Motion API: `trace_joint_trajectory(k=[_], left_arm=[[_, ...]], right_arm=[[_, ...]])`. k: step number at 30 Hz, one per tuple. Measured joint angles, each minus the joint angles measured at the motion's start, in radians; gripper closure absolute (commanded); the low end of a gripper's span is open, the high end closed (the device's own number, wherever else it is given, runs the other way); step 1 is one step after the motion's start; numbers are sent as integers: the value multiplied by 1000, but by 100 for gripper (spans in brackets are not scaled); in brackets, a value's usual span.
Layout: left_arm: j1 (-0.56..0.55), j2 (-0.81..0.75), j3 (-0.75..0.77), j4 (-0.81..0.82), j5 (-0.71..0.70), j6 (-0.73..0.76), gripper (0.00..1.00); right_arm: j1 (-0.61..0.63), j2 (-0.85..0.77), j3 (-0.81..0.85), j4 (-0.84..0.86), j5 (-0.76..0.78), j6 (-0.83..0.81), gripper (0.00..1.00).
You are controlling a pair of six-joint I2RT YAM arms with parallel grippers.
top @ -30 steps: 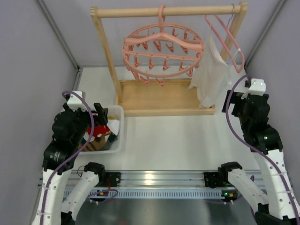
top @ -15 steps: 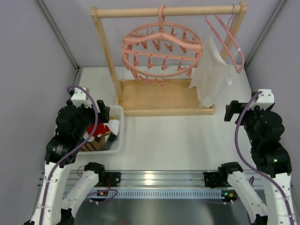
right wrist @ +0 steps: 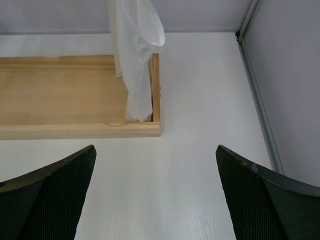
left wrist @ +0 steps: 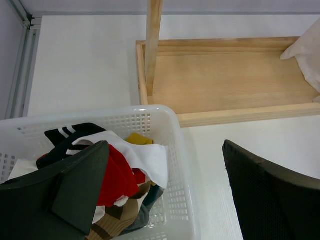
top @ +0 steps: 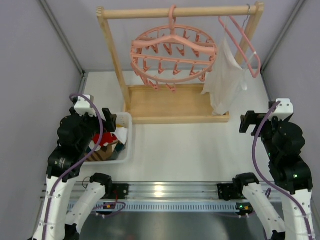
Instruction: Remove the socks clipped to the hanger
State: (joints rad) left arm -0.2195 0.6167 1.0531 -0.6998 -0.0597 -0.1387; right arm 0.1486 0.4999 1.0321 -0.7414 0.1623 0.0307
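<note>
The round salmon-pink hanger [top: 173, 54] hangs by its hook from the wooden rack's top bar, and I see no sock on its clips. The socks [top: 105, 141] lie piled in a white basket [top: 126, 131] at the left. The left wrist view shows a red sock [left wrist: 117, 172], a black striped sock [left wrist: 70, 135] and white cloth in the basket [left wrist: 186, 165]. My left gripper [top: 106, 124] [left wrist: 165, 200] is open and empty over the basket's right part. My right gripper [top: 248, 121] [right wrist: 157, 200] is open and empty above bare table at the right.
The wooden rack [top: 175, 102] has a tray base mid-table. A white garment [top: 223, 80] [right wrist: 134, 50] hangs from a plain pink coat hanger [top: 246, 44] at the rack's right end. Grey walls stand close on both sides.
My right arm has drawn back from the garment toward the near right. My left arm has shifted slightly over the basket. Both grippers stay open.
</note>
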Motion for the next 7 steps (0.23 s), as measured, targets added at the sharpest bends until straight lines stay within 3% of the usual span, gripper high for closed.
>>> trace_joint_trajectory(k=[7], left_arm=[[0,-8,0,1,0,0,1]], right_arm=[[0,-6,0,1,-3,7,0]])
